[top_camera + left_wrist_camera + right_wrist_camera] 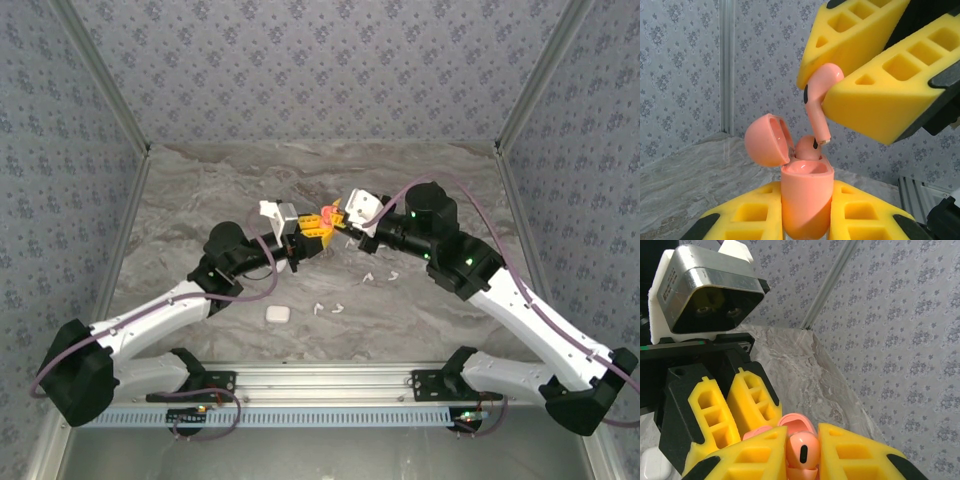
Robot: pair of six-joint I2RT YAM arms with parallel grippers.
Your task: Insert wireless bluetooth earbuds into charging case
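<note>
Centrally over the marbled tabletop (200,180), between floral-papered walls (320,70), left jaws pinch a case (806,200), right jaws an earbud (820,100).

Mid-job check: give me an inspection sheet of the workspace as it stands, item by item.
Surface: grey marbled tabletop, flat, no spills seen.
Job's things: open salmon-pink plastic charging case, one bud apparently seated; salmon-pink stemmed earbud just above it; several small white earbuds loose on the tabletop.
Clutter: white rounded-square case lying near the front.
Grippers: left gripper shut on the charging case; right gripper shut on the pink earbud.
Cables: purple cables running along both arms.
Surroundings: patterned wallpaper walls, aluminium frame.
</note>
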